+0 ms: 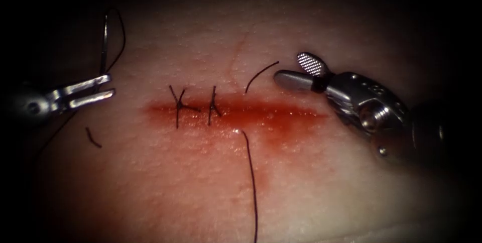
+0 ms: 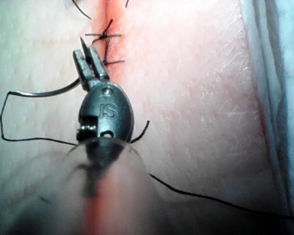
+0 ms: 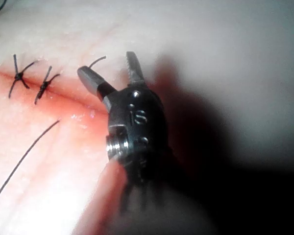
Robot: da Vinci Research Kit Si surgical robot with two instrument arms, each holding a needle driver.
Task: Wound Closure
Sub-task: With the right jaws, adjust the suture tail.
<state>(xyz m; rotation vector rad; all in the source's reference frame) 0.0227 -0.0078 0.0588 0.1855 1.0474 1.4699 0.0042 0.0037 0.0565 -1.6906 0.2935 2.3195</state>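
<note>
The tissue (image 1: 311, 188) is seen as pale, finely pebbled skin with a horizontal cut (image 1: 236, 112) across the endoscope view, stained along its length by red fluid (image 1: 281, 120). Two knotted stitches (image 1: 196, 106) of dark thread are noted over the left part of the cut. A third strand of thread (image 1: 251, 183) is seen leaving the tissue at the near edge of the cut and running down the endoscope view; a short curved end (image 1: 261, 76) is seen on the far side. A loose cut end (image 1: 93, 137) lies well left of the cut.

The needle (image 1: 104, 44) is held by the left tool (image 1: 93, 91), jaws closed on it near one end of its curve. It is clear of the tissue, left of the cut, its long axis running roughly upright in the endoscope view. Thread is seen looping from it.

The right tool (image 1: 301, 71) is found with jaws spread apart and holding nothing, just above the right part of the cut.

The letters "IS" are read on the left tool's wrist (image 2: 108, 108).
</note>
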